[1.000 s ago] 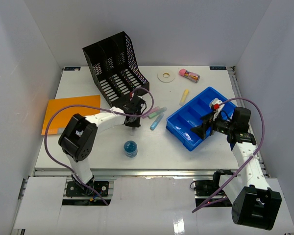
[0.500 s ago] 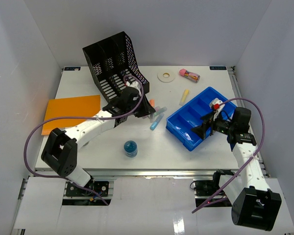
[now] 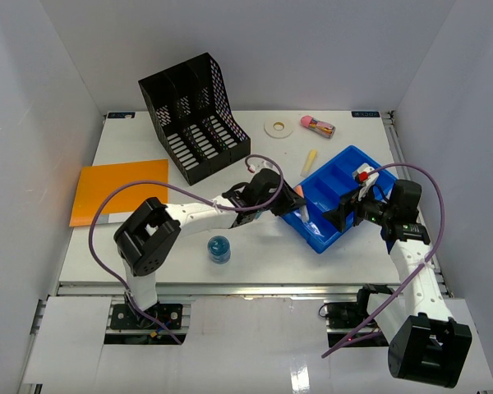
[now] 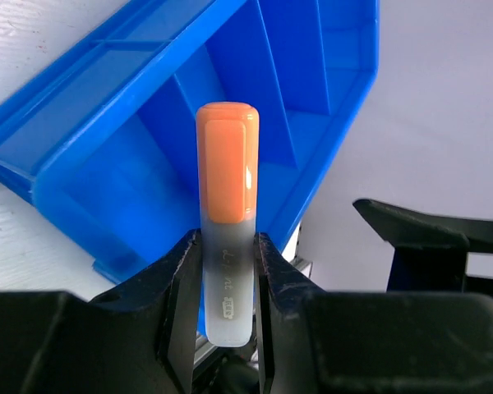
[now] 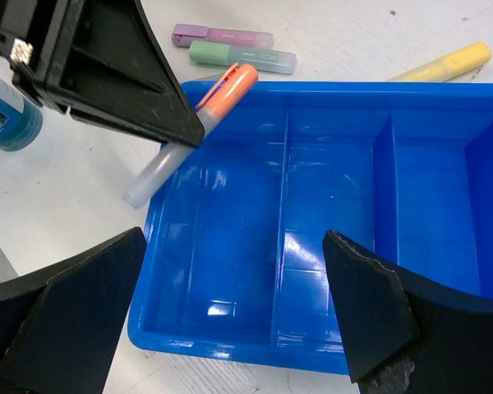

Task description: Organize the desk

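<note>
The desk (image 3: 131, 246) is a white tabletop. A blue divided tray (image 3: 357, 153) lies at its right middle. My left gripper (image 3: 292, 205) is shut on a highlighter (image 3: 302, 209) with an orange cap and a frosted body, held over the tray's left rim. In the left wrist view the highlighter (image 4: 228, 238) stands between the fingers of the left gripper (image 4: 228, 271), with the tray (image 4: 82, 90) behind it. My right gripper (image 3: 345, 215) is open and empty above the tray's near side. The right wrist view shows the right gripper (image 5: 238, 320), the tray (image 5: 378, 89) and the highlighter (image 5: 189, 131).
A black file organizer (image 3: 193, 115) stands at the back left, with an orange folder (image 3: 119, 189) beside it. A tape roll (image 3: 277, 127), a pink item (image 3: 318, 125) and a yellow highlighter (image 3: 311, 158) lie behind the tray. A blue jar (image 3: 219, 249) stands near front. Purple (image 5: 222, 36) and green (image 5: 242, 56) highlighters lie beside the tray.
</note>
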